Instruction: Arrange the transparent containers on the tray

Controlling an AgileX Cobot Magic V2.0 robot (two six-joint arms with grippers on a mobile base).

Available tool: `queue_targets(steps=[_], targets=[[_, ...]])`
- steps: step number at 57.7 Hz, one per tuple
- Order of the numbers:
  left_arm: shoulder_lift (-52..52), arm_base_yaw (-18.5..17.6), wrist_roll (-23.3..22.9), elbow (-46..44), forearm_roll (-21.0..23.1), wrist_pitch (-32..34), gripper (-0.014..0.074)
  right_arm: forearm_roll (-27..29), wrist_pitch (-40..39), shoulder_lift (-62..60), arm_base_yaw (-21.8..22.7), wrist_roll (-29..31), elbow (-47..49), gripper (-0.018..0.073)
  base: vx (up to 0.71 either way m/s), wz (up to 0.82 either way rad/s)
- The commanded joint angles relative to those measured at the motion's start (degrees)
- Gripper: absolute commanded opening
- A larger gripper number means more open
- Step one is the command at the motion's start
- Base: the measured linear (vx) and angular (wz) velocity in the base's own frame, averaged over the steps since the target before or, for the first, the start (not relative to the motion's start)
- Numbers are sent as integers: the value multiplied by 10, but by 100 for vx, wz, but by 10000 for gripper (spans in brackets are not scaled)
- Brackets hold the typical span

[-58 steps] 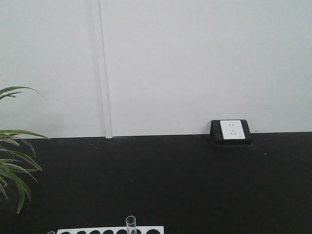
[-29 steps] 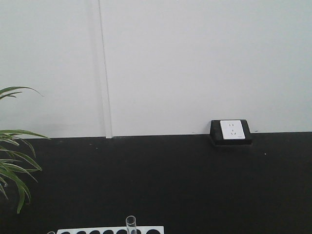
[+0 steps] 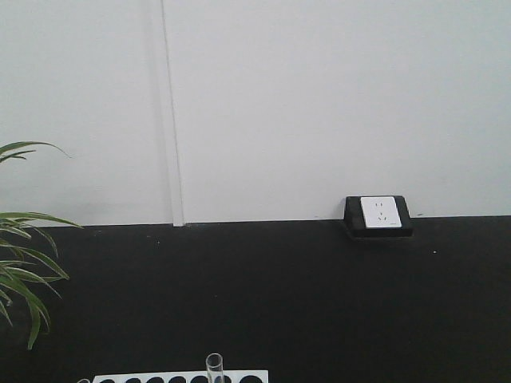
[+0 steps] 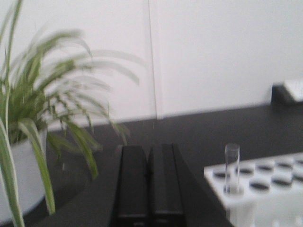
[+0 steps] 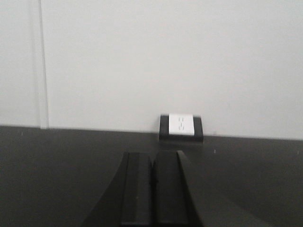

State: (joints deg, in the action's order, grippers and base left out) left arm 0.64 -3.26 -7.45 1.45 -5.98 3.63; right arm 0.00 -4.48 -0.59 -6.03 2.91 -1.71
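Left claw (image 4: 149, 152), right claw (image 5: 152, 157) closed; one test tube (image 4: 232, 166), seemingly upright

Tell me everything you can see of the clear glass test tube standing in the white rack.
Slim, straight-walled and colourless, the clear glass test tube has a round open rim. It stands upright in one hole of the white rack with dark round holes, its foot hidden inside. It looks empty. Nothing else touches it; the shut left gripper sits apart from it.

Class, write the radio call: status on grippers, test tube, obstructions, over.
Left gripper shut, empty. Right gripper shut, empty. Test tube upright in tray. Plant beside left gripper, apart from tray.
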Motion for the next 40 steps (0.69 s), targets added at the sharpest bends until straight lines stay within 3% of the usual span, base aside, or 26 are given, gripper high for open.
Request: queue_targets(steps=[1, 12, 25, 40], targets=[[13, 0, -5, -5, 4, 84, 2, 6, -70, -5, 2, -2, 22, -11, 0, 0], [-25, -1, -1, -152, 4, 2, 2, 8, -7, 50, 2, 3, 192, -11, 0, 0], [-232, -1, 13, -336, -1, 3, 2, 9, -27, 272, 2, 2, 367, -11, 0, 0], [-382, -1, 13, -394, 0, 10, 4, 14, -60, 451, 2, 0, 437, -11, 0, 0]])
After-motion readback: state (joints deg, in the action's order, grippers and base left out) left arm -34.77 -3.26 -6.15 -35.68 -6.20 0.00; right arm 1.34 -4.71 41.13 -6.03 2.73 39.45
